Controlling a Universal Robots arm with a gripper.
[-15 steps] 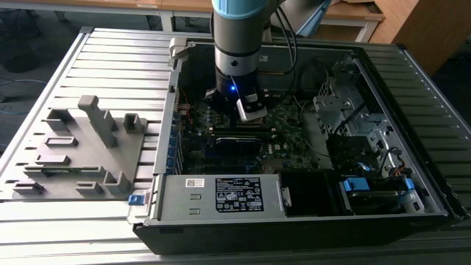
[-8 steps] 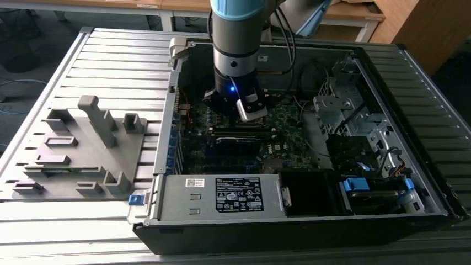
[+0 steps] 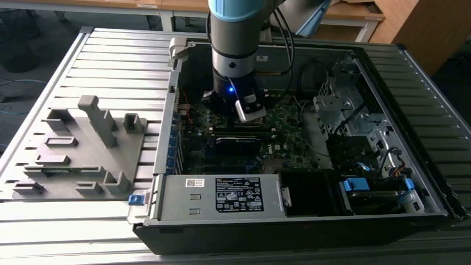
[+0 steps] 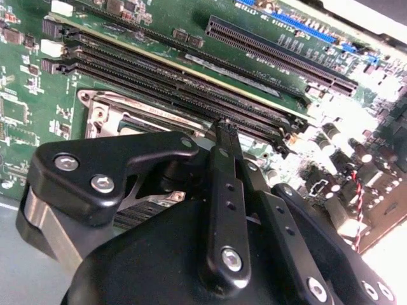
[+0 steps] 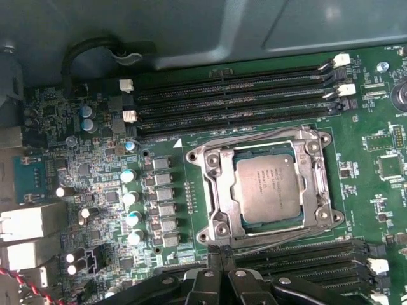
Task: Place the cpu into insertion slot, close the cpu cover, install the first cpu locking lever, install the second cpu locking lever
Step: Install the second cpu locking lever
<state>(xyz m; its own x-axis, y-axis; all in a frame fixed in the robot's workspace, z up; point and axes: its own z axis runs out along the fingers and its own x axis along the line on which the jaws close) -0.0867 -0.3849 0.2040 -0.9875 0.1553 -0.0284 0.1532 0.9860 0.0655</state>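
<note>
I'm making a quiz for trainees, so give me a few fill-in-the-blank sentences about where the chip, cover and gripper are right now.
1. The cpu lies in its ____.
2. The cpu cover is folded ____ around the chip.
3. The gripper is holding ____.
4. The gripper tip sits beside the socket, next to the long black ____ slots.

Missing words: socket; down; nothing; memory

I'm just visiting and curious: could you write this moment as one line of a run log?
cpu: seated in socket | cpu cover: closed around it | gripper: shut, empty, at socket edge | arm: inside computer case
</note>
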